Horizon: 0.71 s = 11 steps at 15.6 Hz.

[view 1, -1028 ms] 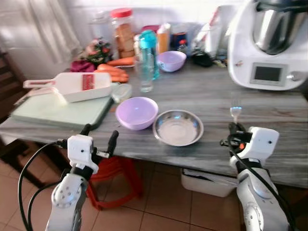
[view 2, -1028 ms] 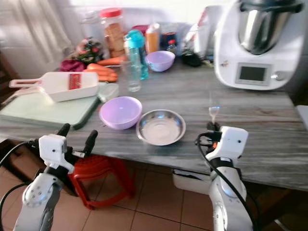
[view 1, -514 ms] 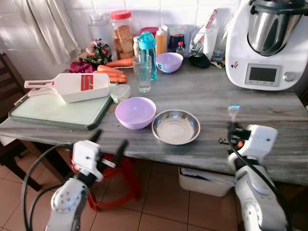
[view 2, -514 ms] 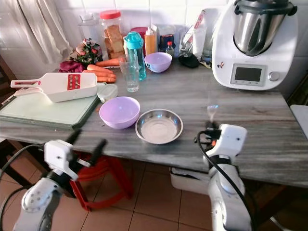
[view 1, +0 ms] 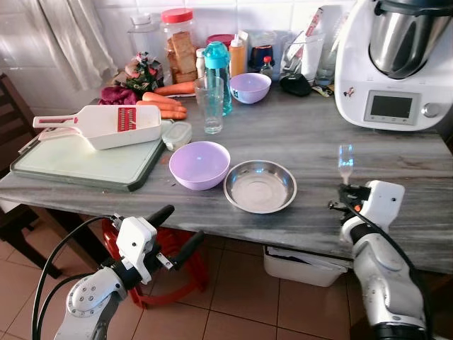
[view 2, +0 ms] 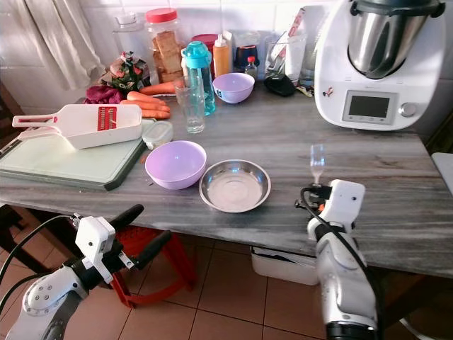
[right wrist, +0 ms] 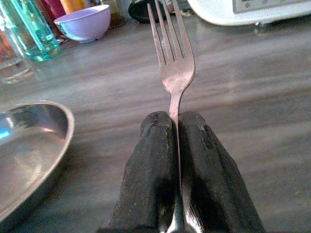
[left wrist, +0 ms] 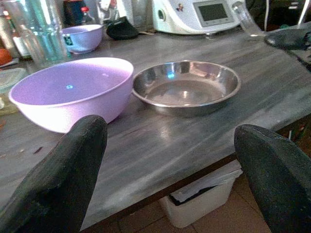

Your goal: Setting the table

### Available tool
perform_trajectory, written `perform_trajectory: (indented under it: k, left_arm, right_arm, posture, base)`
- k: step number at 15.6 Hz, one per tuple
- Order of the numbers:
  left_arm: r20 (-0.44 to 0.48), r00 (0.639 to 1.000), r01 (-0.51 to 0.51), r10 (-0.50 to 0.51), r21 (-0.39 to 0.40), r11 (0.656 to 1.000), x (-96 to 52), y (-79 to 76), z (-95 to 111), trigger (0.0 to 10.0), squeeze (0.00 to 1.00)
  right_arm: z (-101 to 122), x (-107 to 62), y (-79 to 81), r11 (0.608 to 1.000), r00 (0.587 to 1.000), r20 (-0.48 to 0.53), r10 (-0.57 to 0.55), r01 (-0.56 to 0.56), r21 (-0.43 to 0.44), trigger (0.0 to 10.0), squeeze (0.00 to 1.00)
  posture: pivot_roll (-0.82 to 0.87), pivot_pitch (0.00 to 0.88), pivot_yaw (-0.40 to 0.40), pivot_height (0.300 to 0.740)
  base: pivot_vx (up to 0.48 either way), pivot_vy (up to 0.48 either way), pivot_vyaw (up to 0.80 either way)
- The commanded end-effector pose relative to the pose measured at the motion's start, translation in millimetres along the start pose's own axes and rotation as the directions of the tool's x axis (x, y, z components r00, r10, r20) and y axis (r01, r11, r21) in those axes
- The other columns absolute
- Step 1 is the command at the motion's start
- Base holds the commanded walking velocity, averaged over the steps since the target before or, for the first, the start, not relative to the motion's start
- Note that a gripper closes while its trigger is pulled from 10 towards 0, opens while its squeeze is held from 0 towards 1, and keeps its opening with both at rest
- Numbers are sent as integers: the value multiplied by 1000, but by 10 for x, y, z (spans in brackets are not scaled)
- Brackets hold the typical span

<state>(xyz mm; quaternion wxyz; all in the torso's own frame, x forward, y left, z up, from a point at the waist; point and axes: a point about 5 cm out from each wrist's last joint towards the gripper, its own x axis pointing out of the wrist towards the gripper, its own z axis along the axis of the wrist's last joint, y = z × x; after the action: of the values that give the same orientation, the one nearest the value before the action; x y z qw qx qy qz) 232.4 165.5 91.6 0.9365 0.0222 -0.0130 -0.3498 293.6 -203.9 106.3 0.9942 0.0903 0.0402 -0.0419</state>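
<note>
In the lower left of the frame the left gripper hovers just off the near table edge, a little above the height of the top, its two black fingers spread wide with nothing between them. At lower right the right gripper is clamped tight on the handle of a fork, tines pointing up, just above the near edge of the grey table.

On the table, centre frame, a steel dish sits just beside a purple bowl — the bowl is to its left. Further left lies a pale green cutting board with a white slicer resting on it, and a small lidded tub at the board's corner.

Behind these stand a drinking glass and a teal bottle, with carrots to their left and a second purple bowl to their right. Along the wall are jars and bottles — any labels are too small to read. At upper right is a white kitchen machine with a small grey screen; no writing on it is legible.
</note>
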Motion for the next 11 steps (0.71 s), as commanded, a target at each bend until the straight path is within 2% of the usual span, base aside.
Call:
perform_trajectory:
  k: [1, 3, 6, 11]
  left_arm:
    - [-2, 1000, 24, -24, 8, 1000, -1, 39, 25, 10000, 0]
    - [-1, 1000, 25, -25, 6, 1000, -3, 54, 28, 10000, 0]
    - [-11, 999, 37, -37, 8, 999, -2, 55, 15, 10000, 0]
    - [-6, 999, 47, -47, 2, 999, 20, 35, 38, 10000, 0]
  right_arm:
    - [-64, 24, 79, 998, 999, -30, 35, -33, 55, 10000, 0]
    - [-141, 19, 83, 997, 998, -51, 41, -38, 65, 10000, 0]
    - [-187, 52, 155, 989, 994, -80, 78, -68, 131, 10000, 0]
    - [-248, 116, 262, 986, 986, -118, 120, -104, 131, 10000, 0]
  posture:
    - [66, 18, 78, 740]
    - [67, 17, 79, 740]
    - [68, 16, 76, 740]
    - [69, 18, 78, 740]
  base:
    - [0, 0, 0]
    - [0, 0, 0]
    - [0, 0, 0]
    - [0, 0, 0]
